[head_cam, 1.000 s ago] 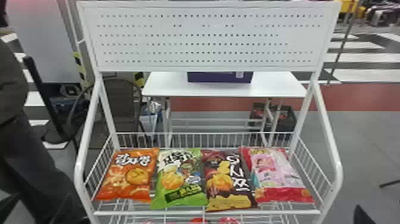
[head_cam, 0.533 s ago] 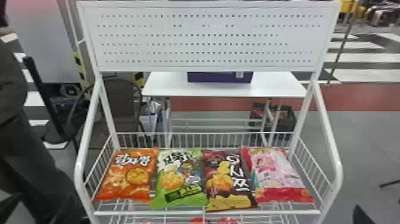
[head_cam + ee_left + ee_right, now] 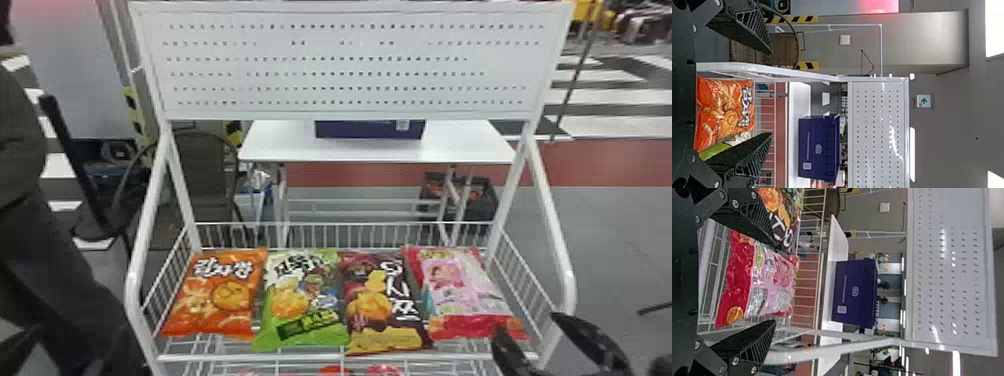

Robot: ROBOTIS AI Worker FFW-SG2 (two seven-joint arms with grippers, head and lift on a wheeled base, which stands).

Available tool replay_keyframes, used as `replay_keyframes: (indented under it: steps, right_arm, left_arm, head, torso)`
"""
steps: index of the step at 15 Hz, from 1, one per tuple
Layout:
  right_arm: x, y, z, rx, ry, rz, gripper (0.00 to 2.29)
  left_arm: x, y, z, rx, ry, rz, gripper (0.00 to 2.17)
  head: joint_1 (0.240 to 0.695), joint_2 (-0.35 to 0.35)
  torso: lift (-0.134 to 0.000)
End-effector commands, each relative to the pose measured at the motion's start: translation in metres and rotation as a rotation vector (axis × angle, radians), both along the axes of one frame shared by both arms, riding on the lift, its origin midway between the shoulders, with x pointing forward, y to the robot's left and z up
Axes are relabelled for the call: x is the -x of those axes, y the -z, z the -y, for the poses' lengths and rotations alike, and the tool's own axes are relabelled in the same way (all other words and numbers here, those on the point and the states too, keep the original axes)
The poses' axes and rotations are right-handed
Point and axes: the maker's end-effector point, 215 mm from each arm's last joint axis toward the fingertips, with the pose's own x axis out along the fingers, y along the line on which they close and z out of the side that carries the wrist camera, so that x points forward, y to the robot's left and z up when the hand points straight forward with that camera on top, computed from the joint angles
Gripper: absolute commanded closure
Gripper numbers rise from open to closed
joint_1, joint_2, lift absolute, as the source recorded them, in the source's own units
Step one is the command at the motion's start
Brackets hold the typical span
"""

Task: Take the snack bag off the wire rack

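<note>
One glossy pink-and-red snack bag [image 3: 460, 290], plump, on wire rack [image 3: 250, 358], right tool [image 3: 527, 324] spread apart

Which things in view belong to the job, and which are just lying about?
Job: wire rack; right gripper, open near pink bag, the likely target.

Lying about: orange bag, green bag, brown bag, blue box, table, chair, crate.

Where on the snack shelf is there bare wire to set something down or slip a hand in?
Bare wire shows between the pink bag and the right side of the rack, and in a thin strip between the orange bag and front rail. The middle is crowded: the green bag and dark bag sit close together.
</note>
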Motion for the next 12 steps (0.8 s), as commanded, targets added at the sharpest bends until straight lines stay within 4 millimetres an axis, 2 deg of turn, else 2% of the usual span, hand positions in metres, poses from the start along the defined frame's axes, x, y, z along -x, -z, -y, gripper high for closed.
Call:
replay_keyframes:
  steps: [1, 2, 5, 8, 12]
  right_arm:
    - [-0.032, 0.020, -0.032, -0.008, -0.041, -0.056, 0.19]
    - [-0.044, 0.027, -0.043, -0.015, -0.054, -0.069, 0.19]
    - [-0.080, 0.050, -0.058, 0.020, -0.057, -0.090, 0.19]
    - [-0.105, 0.073, -0.044, 0.070, 0.001, -0.115, 0.19]
    - [-0.116, 0.096, -0.029, 0.081, 0.027, -0.153, 0.19]
  left_arm:
    - [0.000, 0.001, 0.000, -0.002, 0.001, -0.003, 0.16]
    - [0.000, 0.003, -0.001, -0.004, 0.001, -0.005, 0.16]
    - [0.001, 0.004, 0.000, -0.008, 0.005, -0.010, 0.16]
    - [0.002, 0.006, -0.001, -0.016, 0.009, -0.015, 0.16]
    - [0.002, 0.005, -0.001, -0.020, 0.010, -0.015, 0.16]
  head:
    - [0.499, 0.000]
    - [0.499, 0.000]
    - [0.499, 0.000]
    - [0.499, 0.000]
    - [0.499, 0.000]
  torso:
    - [0.000]
    - [0.000]
    - [0.000]
    - [0.000]
    - [0.000]
